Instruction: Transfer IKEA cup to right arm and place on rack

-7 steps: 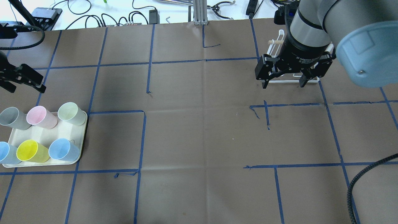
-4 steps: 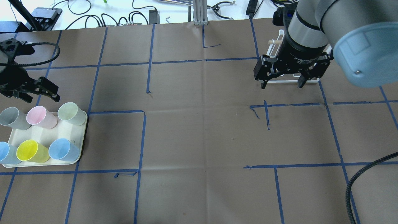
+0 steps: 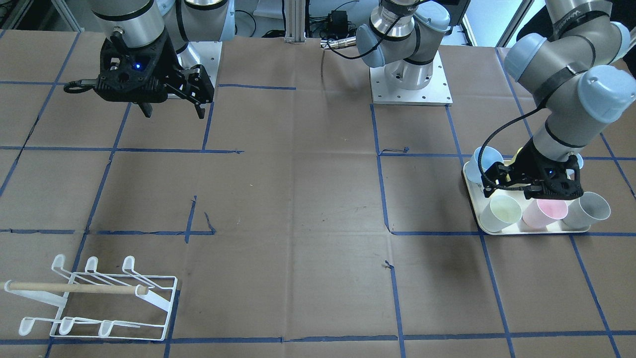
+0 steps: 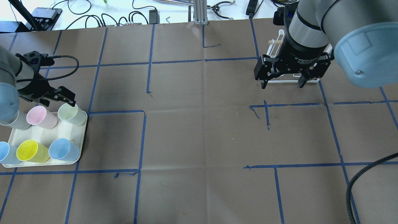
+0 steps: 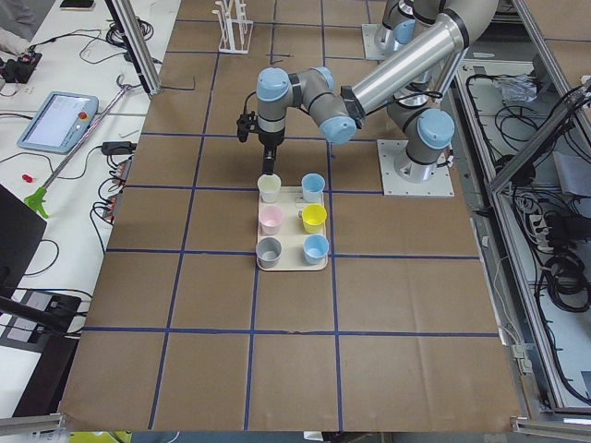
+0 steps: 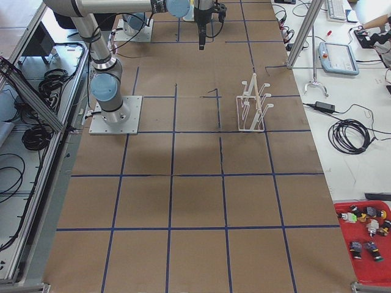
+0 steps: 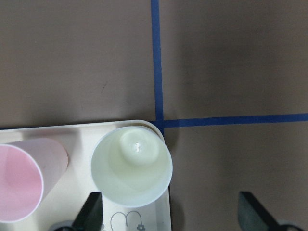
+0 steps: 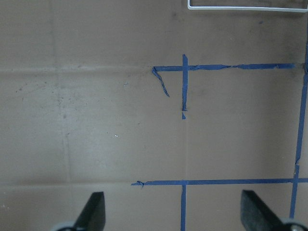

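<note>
Left gripper has come almost straight down over the last second to hang above its far right corner, jaws spread wide and empty. That puts it over the pale green cup, which stands upright in that corner with the pink cup just beside it. I read this as the approach to the pick, with nothing grasped yet. In my left wrist feed the cup sits off-centre between the fingers, nearer the one over the tray, so I'd want to shift before closing.

The right gripper has barely stirred. It hovers wide open and empty, far down the table from the tray, close to the rack (no cups on it).

Brown paper covers the table, gridded with blue tape. Beyond its far edge, past the tray, lie cables and small electronics on white benching.
</note>
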You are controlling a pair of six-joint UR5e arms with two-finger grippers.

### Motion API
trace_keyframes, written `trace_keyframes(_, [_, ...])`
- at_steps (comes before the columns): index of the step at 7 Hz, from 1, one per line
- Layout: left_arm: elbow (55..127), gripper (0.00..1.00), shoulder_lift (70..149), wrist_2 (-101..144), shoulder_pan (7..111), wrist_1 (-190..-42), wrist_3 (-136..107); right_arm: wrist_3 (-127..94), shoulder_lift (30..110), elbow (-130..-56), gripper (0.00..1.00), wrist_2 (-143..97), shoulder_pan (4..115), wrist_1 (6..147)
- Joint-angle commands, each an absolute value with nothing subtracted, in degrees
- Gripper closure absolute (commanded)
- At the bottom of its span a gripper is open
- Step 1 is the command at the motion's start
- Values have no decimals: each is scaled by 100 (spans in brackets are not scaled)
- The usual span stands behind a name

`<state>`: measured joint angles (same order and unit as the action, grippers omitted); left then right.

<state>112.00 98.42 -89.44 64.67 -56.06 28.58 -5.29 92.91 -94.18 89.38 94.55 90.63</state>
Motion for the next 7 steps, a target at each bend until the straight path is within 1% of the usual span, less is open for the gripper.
trace_keyframes(1, [11512, 1, 10168, -8956, 6504, -4900, 2874, -536, 9281, -9422, 0, 8938, 9448, 9079])
trace_keyframes(2, [11601, 1, 10299, -8991, 6495, -4661, 2900, -536, 9290, -9413, 0, 8938, 9457, 9079])
trace_keyframes(5, [11549, 1, 10354, -9035, 6451, -4658, 2953, -545, 9247, -9422, 0, 8573, 9457, 9228])
trace_keyframes(6, [11540, 22, 10362, -9035, 6442, -4676, 2962, -545, 9220, -9509, 0, 8369, 9457, 9716])
trace_keyframes(7, [11531, 59, 10345, -9035, 6442, -4737, 2936, -554, 9220, -9840, 0, 8359, 9457, 10312])
